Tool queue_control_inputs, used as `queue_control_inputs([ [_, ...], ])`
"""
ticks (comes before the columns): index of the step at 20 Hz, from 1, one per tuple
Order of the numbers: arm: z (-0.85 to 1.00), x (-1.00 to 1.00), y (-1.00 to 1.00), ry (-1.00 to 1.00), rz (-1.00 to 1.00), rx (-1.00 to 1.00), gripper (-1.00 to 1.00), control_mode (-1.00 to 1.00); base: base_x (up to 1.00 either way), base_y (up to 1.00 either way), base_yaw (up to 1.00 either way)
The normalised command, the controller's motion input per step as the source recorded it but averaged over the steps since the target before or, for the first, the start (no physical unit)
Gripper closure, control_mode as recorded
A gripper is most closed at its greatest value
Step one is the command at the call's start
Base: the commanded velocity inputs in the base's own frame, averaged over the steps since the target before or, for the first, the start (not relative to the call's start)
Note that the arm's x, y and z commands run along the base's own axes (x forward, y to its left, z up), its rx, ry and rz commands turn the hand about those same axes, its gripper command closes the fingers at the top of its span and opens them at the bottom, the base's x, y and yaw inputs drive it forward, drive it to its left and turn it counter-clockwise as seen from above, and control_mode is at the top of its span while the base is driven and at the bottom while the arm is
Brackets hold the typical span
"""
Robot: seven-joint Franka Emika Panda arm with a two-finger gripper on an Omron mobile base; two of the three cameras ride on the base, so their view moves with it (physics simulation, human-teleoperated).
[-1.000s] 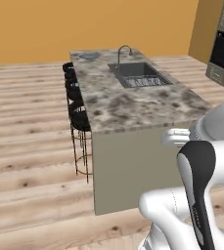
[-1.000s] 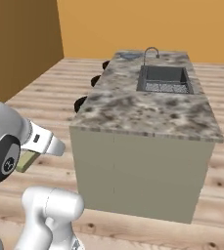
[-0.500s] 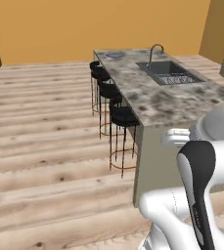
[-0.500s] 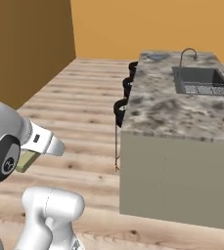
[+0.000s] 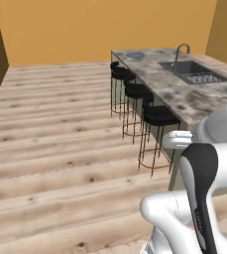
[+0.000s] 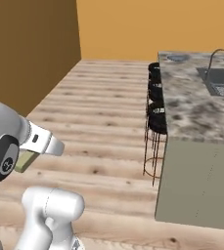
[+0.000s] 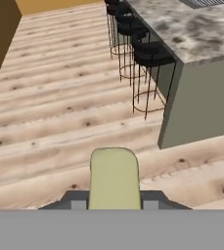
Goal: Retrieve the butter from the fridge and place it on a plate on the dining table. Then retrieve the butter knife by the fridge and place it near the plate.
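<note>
Left base view: the dining table (image 5: 184, 92) has a speckled marble top with a sink (image 5: 194, 72) sunk in it; three black wire stools (image 5: 157, 116) line its near edge, and the plate (image 5: 135, 54) lies at its far corner.

Right base view: the stools (image 6: 156, 119) stand over plank flooring (image 6: 99, 122); the butter (image 6: 25, 161) peeks out beneath the arm.

Hand view: the gripper (image 7: 114, 201) is clamped on the pale rectangular butter (image 7: 114, 179), well apart from the table corner (image 7: 182, 61).

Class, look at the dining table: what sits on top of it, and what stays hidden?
On the dining table: a sink with faucet and the plate at the far end. The sink basin's inside is unclear.
</note>
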Motion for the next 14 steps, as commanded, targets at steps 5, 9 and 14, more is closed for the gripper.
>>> queue_control_inputs([
  [5, 0.0, 0.0, 0.0, 0.0, 0.0, 0.0, 1.0, 1.0, 0.65, 0.74, -0.25],
  [9, 0.0, 0.0, 0.0, 0.0, 0.0, 0.0, 1.0, 1.0, 0.68, 0.69, -0.23],
  [14, 0.0, 0.0, 0.0, 0.0, 0.0, 0.0, 1.0, 1.0, 0.7, 0.7, -0.22],
])
